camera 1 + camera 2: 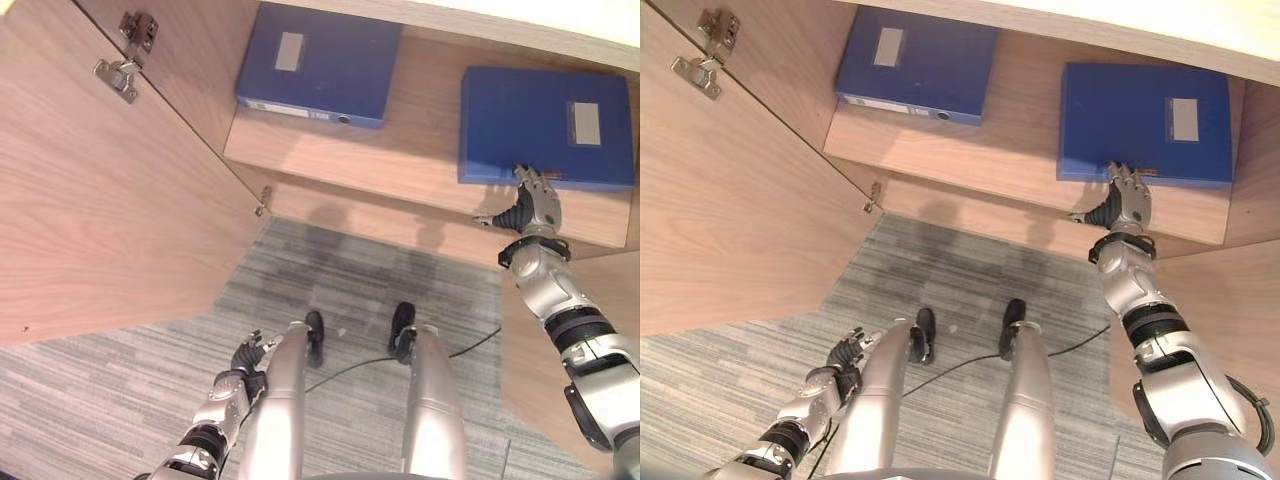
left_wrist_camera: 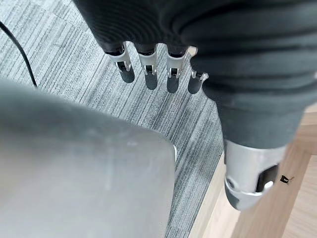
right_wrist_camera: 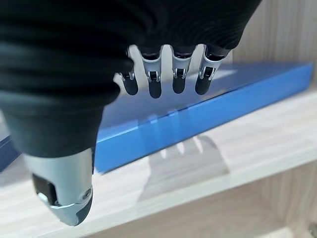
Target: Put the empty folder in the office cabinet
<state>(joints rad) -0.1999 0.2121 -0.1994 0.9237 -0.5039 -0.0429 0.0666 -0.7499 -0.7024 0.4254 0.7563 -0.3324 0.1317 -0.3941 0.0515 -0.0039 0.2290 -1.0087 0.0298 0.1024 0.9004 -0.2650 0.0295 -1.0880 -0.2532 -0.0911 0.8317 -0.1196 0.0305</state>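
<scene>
In the left eye view, the folder (image 1: 545,125) is seen lying flat on the cabinet shelf (image 1: 400,160), with the right hand (image 1: 535,205) at its near edge and a second folder (image 1: 318,62) well apart beside the open cabinet door (image 1: 100,190). In the right wrist view, relaxed fingers (image 3: 179,82) are shown over the folder, gripping nothing. In the left wrist view, the left hand (image 2: 148,29) is shown hanging open above the carpet (image 2: 59,64). Placement is judged essentially done; only withdrawal seems left.
</scene>
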